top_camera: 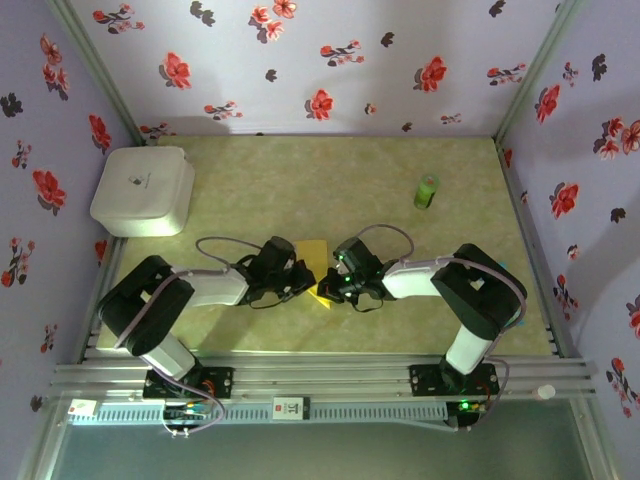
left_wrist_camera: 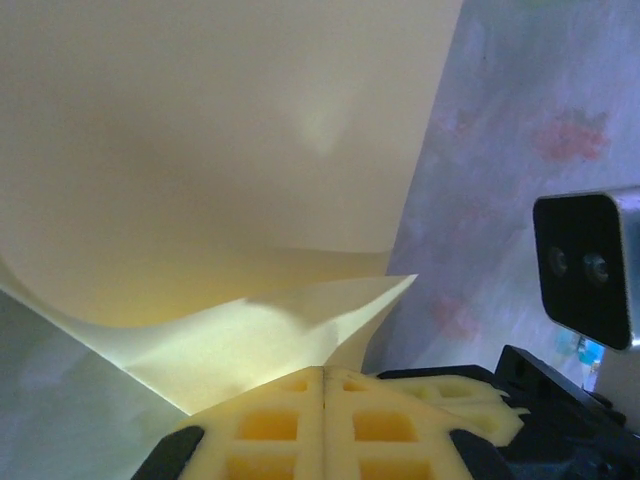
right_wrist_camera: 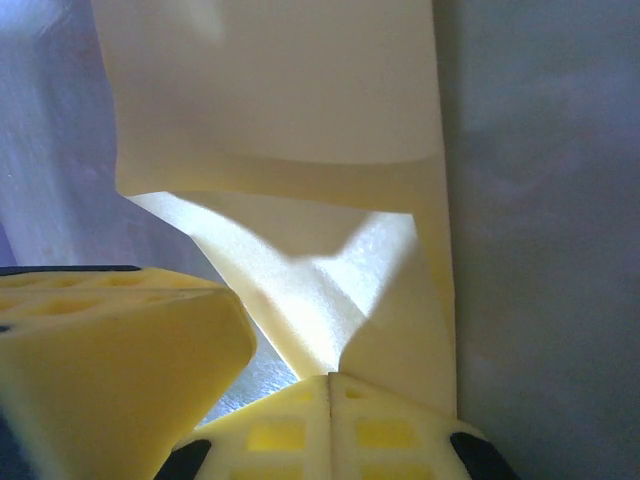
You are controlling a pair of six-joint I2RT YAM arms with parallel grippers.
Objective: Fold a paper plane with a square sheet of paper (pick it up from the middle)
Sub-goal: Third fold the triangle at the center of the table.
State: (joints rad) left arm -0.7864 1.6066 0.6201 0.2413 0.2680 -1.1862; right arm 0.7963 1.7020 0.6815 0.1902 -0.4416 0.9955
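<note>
One grip | left claw shut but empty | right claw clamps thin curled yellow paper (left_wrist_camera: 200, 150)

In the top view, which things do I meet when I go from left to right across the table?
white box → left gripper → square sheet of paper → right gripper → green cylinder

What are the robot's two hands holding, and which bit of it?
Only the right gripper holds the yellow sheet of paper. The right gripper is shut on its curled near edge, and the left gripper is shut but empty.
</note>
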